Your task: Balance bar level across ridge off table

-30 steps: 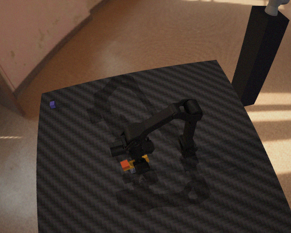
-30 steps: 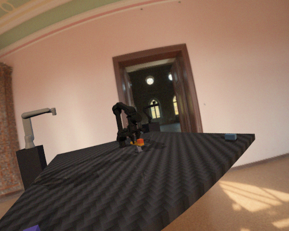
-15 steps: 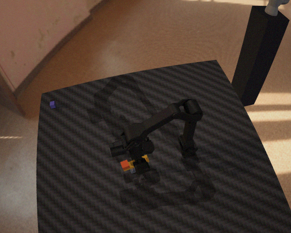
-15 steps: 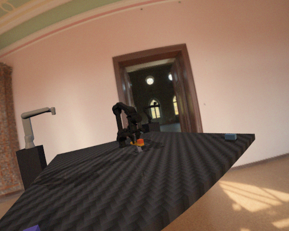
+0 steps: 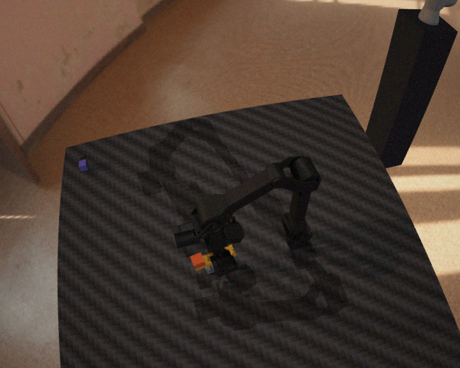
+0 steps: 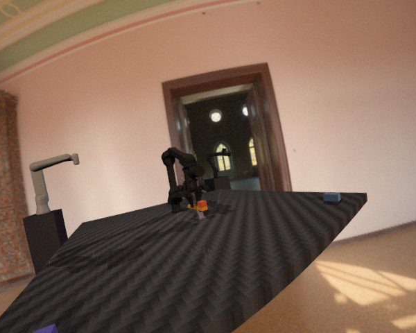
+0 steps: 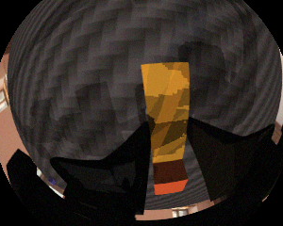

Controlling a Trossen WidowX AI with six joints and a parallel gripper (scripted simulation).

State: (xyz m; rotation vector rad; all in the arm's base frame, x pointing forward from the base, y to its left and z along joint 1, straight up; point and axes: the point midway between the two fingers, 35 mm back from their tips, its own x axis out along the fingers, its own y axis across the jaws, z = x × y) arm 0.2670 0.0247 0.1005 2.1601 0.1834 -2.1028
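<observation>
A yellow bar [image 5: 208,259] [image 6: 202,208] [image 7: 167,89] carries an orange-red block [image 5: 197,259] [image 6: 202,203] [image 7: 171,187] on one end. My gripper [image 5: 221,255] [image 6: 195,205] [image 7: 167,123] is shut on the bar, with a finger on each side of it, between the block and the bar's plain end. The bar looks about level and is off the table [image 5: 142,317] [image 6: 236,250]. A small grey-lilac ridge [image 5: 210,270] [image 6: 200,216] stands under the bar, near the block end. Whether bar and ridge touch cannot be told. The ridge does not show in the wrist view.
A small purple block [image 5: 83,165] [image 6: 46,329] lies near a table corner, far from the arm. A blue block [image 6: 331,196] lies near another table corner. A grey arm [image 6: 39,186] stands on a dark pedestal [image 5: 404,90] [image 6: 45,236] beyond the table edge.
</observation>
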